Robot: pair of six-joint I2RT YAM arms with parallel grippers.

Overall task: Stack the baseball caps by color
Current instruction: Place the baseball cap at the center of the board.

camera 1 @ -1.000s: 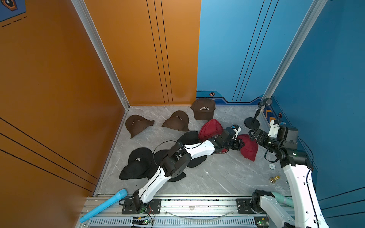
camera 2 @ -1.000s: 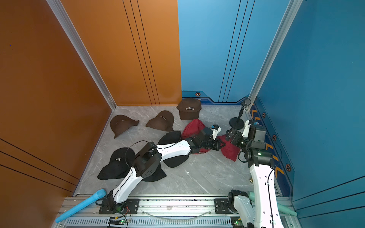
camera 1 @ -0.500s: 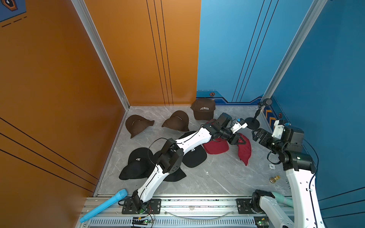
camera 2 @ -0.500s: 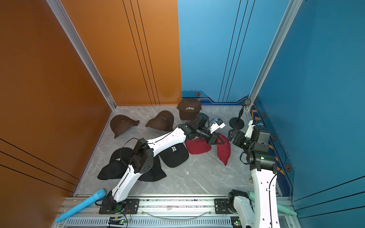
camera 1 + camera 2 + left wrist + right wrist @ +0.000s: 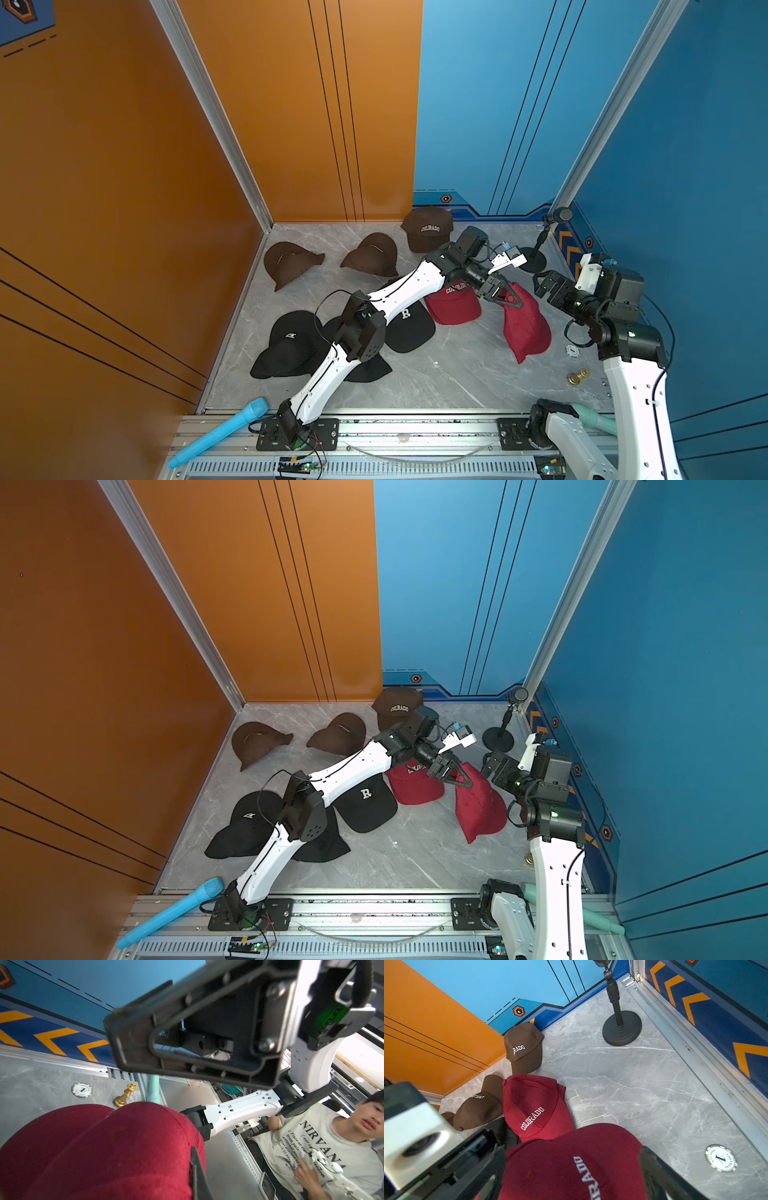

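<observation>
A blue foam tube (image 5: 220,432) lies on the rail at the front left. On the grey marble worktop (image 5: 436,386), the leftmost things are a brown cap (image 5: 291,264) toward the back and a black cap (image 5: 289,345) nearer the front, well apart from each other. A second black cap (image 5: 372,372) overlaps the first one's right side and is partly hidden under the left arm. Next comes a second brown cap (image 5: 372,259) at the back. After it a black R cap (image 5: 409,328) lies crown up, with its left edge under the arm. A brown COLORADO cap (image 5: 428,228) sits against the back wall.

Just beside the R cap lies a red COLORADO cap (image 5: 453,307). The left hand (image 5: 514,303) reaches over it with its jaws closed. It appears to pinch the upper edge of a second red cap (image 5: 525,332), though the contact itself is hard to make out. This cap stretches from the hand toward the front of the worktop, apart from the other red one.

The right hand (image 5: 540,286) hovers just beside that cap, spread wide and holding nothing. In the right wrist view the cap shows between its fingers (image 5: 654,1176). Behind stands a black microphone stand (image 5: 534,261). Farther right, toward the front, lie a poker chip (image 5: 572,351) and a gold chess piece (image 5: 578,376).
</observation>
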